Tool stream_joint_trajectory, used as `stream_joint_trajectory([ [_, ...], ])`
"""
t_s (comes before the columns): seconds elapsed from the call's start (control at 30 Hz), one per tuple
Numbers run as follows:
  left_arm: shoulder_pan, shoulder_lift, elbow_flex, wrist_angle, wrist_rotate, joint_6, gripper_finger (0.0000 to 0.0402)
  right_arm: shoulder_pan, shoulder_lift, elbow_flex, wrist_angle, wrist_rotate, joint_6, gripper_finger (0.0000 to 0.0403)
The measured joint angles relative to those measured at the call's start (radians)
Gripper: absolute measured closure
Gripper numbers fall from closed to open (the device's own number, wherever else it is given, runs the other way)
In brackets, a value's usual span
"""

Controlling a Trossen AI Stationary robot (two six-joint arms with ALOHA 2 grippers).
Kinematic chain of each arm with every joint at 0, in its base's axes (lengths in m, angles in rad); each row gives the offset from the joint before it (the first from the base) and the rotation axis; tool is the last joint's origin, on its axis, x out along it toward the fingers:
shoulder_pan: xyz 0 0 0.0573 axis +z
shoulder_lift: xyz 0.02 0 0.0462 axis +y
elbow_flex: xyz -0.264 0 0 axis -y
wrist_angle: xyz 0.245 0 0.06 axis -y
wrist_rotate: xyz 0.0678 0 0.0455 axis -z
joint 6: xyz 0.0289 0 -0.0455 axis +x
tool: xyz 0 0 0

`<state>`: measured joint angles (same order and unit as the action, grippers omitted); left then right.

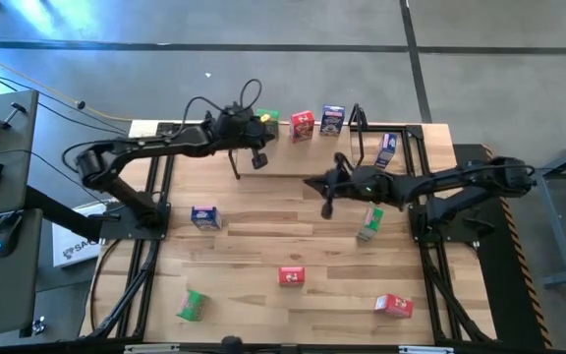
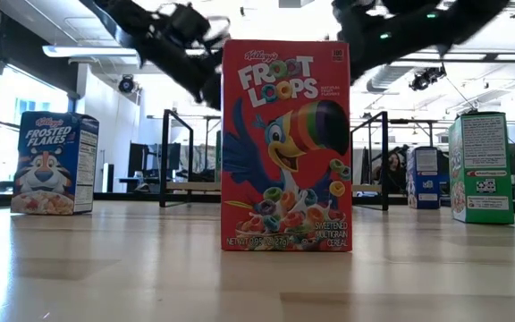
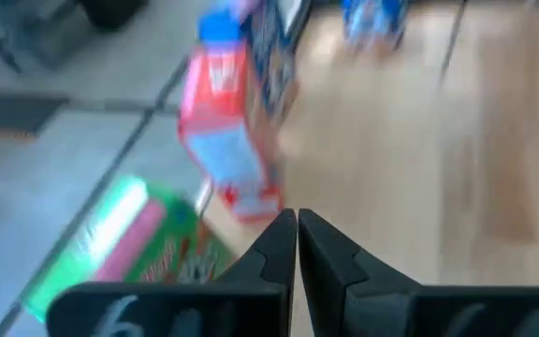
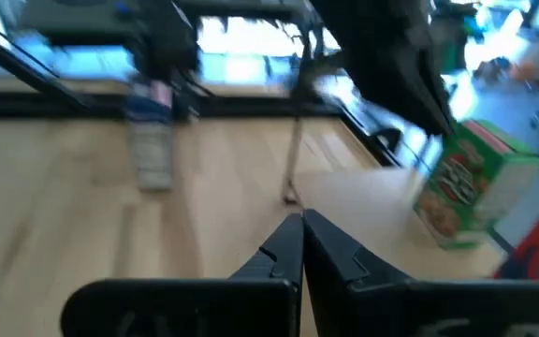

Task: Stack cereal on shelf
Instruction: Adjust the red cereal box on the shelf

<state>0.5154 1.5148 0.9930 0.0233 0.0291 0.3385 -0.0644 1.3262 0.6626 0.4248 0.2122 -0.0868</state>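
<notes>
Tabletop (image 1: 263, 251): light wood planks, smooth, satin sheen. Froot Loops box (image 2: 286, 145): printed cardboard, slightly glossy. Shelf frame (image 2: 164, 157) behind box: thin black metal.

Shelf (image 1: 401, 133): low rack, light board, thin black end frames, at the counter's far edge. On it, upright in a row: one green box (image 1: 268, 120), one red box (image 1: 303, 124), one blue-and-white box (image 1: 332, 119). A further blue box (image 1: 386, 149) stands tilted just outside the right frame.

Loose on the counter, well apart:
- blue box (image 1: 204, 217), left of centre
- green box (image 1: 370, 222), right of centre
- red Froot Loops box (image 1: 292, 276), upright, near centre front
- green box (image 1: 194, 305), front left
- red box (image 1: 394, 306), front right
</notes>
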Motion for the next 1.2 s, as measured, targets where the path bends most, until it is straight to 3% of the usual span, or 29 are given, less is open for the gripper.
stream_joint_trajectory([
  [0.27,-0.010,-0.218,-0.170,0.142,0.156,-0.146,0.0394,-0.114,0.123,0.254,-0.364,0.000,-0.030,0.0403],
  [0.43,-0.013,-0.302,-0.305,0.249,0.172,-0.206,0.0394,-0.202,0.218,0.337,-0.494,-0.006,-0.072,0.0403],
  [0.6,-0.014,-0.326,-0.379,0.291,0.171,-0.216,0.0394,-0.291,0.343,0.389,-0.504,-0.004,-0.124,0.0403],
  [0.87,-0.014,-0.329,-0.392,0.292,0.168,-0.225,0.0394,-0.381,0.491,0.477,-0.504,0.021,-0.211,0.0403],
  [1.2,-0.014,-0.328,-0.392,0.297,0.168,-0.230,0.0394,-0.415,0.542,0.508,-0.422,0.021,-0.205,0.0403],
])
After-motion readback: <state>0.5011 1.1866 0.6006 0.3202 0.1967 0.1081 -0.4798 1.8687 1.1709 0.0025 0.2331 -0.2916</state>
